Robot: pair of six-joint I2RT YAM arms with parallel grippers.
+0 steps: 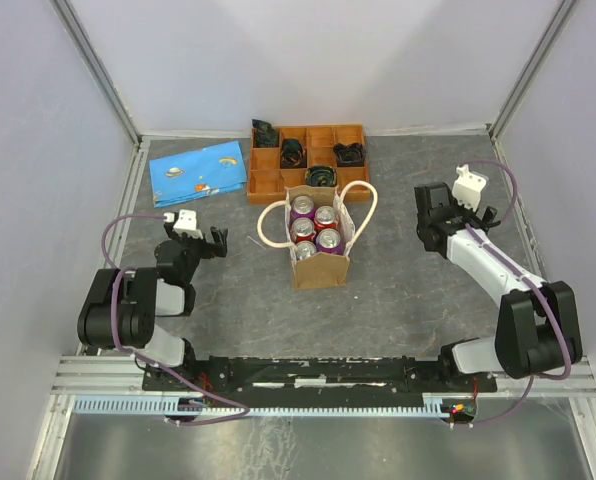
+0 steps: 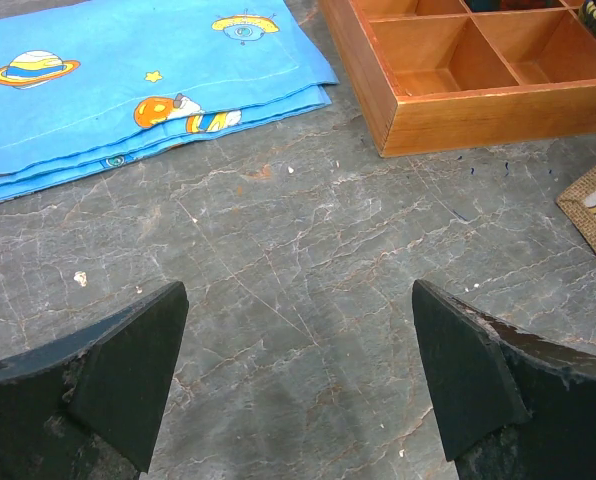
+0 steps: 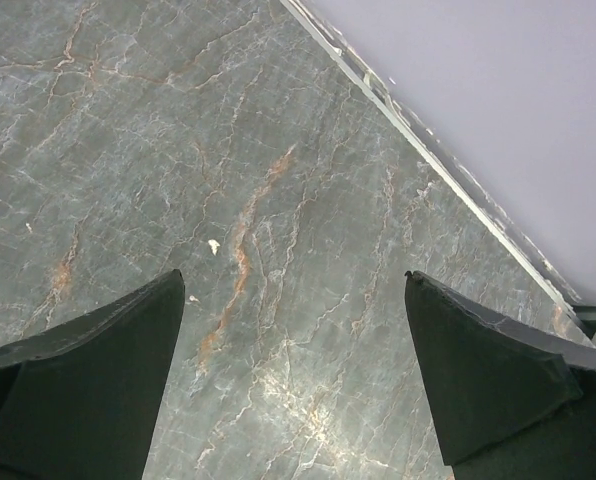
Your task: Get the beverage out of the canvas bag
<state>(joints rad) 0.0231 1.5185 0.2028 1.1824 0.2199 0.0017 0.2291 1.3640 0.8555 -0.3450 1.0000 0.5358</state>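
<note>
Standing upright near the middle of the tabletop (image 1: pixel 408 290), just in front of the orange compartment tray (image 1: pixel 268 182) at the far edge, the canvas bag (image 1: pixel 319 264) has its mouth open to the ceiling. That suits a lift straight up. Its two cream rope handles (image 1: pixel 273 228) flop outward to either side, leaving the opening free. Inside, the cans (image 1: pixel 303 229) are packed shoulder to shoulder, their round metal tops silver and their sides purple and red. They look smooth and rigid, while the bag's coarse tan weave probably gives under a push. The left gripper (image 2: pixel 298 330) hovers low over the veined grey stone toward the left edge, jaws spread wide and holding nothing. It faces a folded blue cloth (image 2: pixel 128 90) printed with planets and the tray's wooden corner. The right gripper (image 3: pixel 296 310) sits toward the right edge, its jaws also fully apart and empty, aimed at bare stone near the far right corner. Both arms are well apart from the bag, so no reach has begun. The tight packing may make it hard to single out one can.
</note>
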